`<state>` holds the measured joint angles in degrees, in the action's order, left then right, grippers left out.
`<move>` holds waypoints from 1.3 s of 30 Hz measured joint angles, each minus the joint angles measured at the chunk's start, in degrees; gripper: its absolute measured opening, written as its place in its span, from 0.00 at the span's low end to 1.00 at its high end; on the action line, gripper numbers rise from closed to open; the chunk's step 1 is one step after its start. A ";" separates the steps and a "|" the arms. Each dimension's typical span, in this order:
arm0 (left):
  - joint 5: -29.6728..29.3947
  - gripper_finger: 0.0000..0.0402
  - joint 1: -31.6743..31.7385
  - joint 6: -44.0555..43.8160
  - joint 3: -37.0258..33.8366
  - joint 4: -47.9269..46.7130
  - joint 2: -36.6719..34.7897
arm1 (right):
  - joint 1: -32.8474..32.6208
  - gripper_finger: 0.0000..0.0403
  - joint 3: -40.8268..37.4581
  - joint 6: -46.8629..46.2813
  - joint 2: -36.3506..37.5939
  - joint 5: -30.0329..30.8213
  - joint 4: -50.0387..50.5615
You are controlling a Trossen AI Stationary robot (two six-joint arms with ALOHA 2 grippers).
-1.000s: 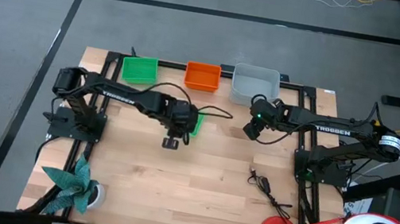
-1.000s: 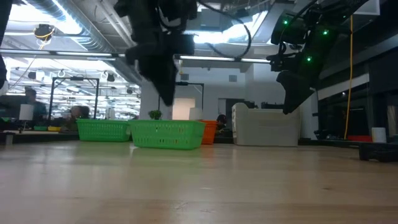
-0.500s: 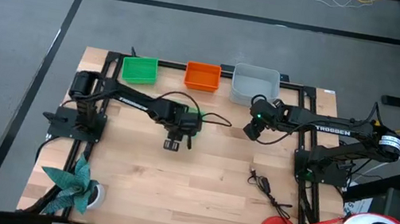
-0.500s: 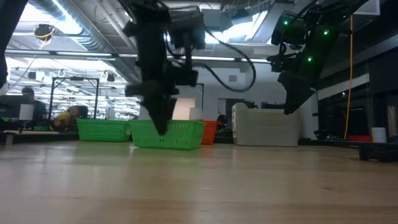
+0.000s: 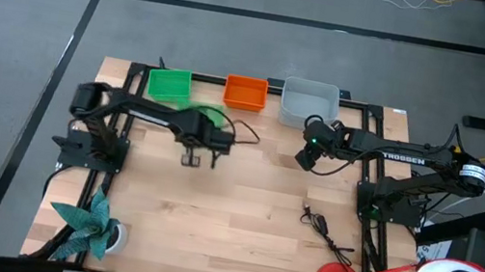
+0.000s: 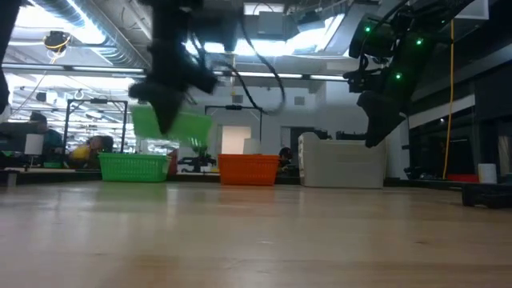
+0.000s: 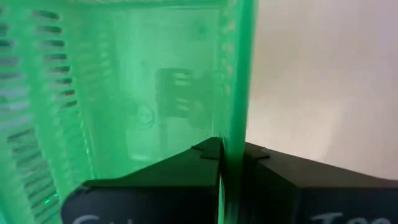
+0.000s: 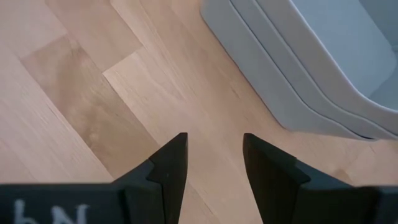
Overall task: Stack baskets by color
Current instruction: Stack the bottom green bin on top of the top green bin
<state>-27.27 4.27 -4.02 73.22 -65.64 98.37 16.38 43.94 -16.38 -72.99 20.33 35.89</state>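
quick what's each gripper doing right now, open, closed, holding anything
Left gripper: closed on the wall of a green basket, lifted off the table.
Right gripper: open, holding nothing, beside the grey baskets.

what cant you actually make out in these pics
- How many baskets sit in the green stack and the orange stack: high view looks straight down, low view too small.
- The lifted green basket in the low view: motion blur smears its edges; the left gripper is shut on its wall.
- That basket in the high view: the left arm covers most of it.
- Grey baskets: cut off by the right wrist view's edge.
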 joint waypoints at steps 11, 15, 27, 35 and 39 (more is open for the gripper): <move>-7.53 0.00 20.18 -1.42 -0.99 -8.82 -10.81 | 0.01 0.39 0.00 0.06 0.00 -0.01 -1.04; -5.00 0.00 29.94 7.35 -0.99 -6.68 -10.08 | 0.00 0.39 0.00 0.10 0.00 -0.01 -1.06; -0.43 0.00 37.99 23.77 -1.00 -2.24 -3.77 | 0.00 0.39 0.00 0.39 0.00 -0.01 -0.91; 1.72 0.00 38.10 21.73 -1.00 -1.98 0.49 | 0.00 0.39 0.00 0.39 0.00 -0.01 -0.84; 1.31 0.00 38.70 21.69 -1.01 -1.79 1.81 | 0.00 0.39 0.00 0.39 0.00 -0.01 -0.82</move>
<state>-25.96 42.97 17.67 72.21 -67.43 100.18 16.38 43.94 -15.99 -72.99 20.32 35.07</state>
